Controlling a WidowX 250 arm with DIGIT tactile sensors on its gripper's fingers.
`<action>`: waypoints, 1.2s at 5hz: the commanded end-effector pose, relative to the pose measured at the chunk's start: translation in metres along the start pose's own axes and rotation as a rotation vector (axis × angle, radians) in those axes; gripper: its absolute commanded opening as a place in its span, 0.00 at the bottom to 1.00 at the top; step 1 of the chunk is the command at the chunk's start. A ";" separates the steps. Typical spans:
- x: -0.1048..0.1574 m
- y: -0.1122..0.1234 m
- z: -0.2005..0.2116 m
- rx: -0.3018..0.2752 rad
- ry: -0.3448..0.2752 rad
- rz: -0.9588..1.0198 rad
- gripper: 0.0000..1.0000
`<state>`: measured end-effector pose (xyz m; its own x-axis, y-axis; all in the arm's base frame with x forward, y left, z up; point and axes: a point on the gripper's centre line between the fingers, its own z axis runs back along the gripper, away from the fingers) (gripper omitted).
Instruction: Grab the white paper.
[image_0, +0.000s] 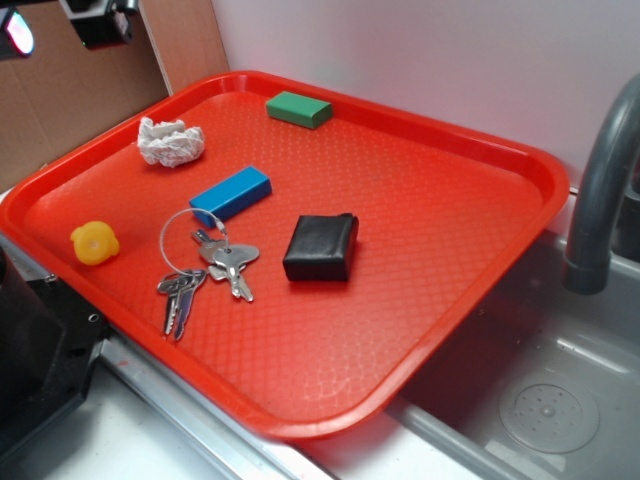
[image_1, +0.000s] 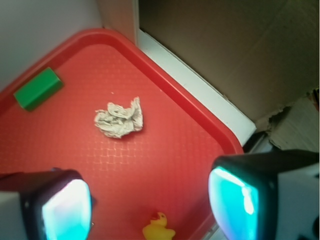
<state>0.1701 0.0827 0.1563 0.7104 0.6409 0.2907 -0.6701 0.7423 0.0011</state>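
Note:
The white paper (image_0: 170, 141) (image_1: 119, 118) is a crumpled wad lying on the red tray (image_0: 480, 200) (image_1: 165, 145) near its far left corner. In the wrist view it lies above and ahead of my gripper (image_1: 150, 202), well clear of both fingers. The two pads (image_1: 67, 210) glow cyan, stand wide apart and hold nothing. In the exterior view only a dark part of the arm (image_0: 100, 20) and one glowing finger pad show at the top left, high above the tray.
On the tray lie a green block (image_0: 299, 109) (image_1: 38, 88), a blue block (image_0: 231, 194), a yellow duck (image_0: 94, 243) (image_1: 159, 227), a bunch of keys (image_0: 208, 268) and a black wallet (image_0: 321, 248). Cardboard (image_1: 225, 55) stands behind the tray. A grey tap (image_0: 598, 190) and sink (image_0: 550, 400) are at right.

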 end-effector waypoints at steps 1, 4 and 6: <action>0.027 0.004 -0.050 0.065 0.108 -0.007 1.00; 0.059 -0.035 -0.143 0.040 0.132 -0.272 1.00; 0.051 -0.034 -0.138 0.059 0.257 -0.272 0.00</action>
<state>0.2536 0.1115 0.0204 0.8859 0.4632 -0.0240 -0.4581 0.8820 0.1108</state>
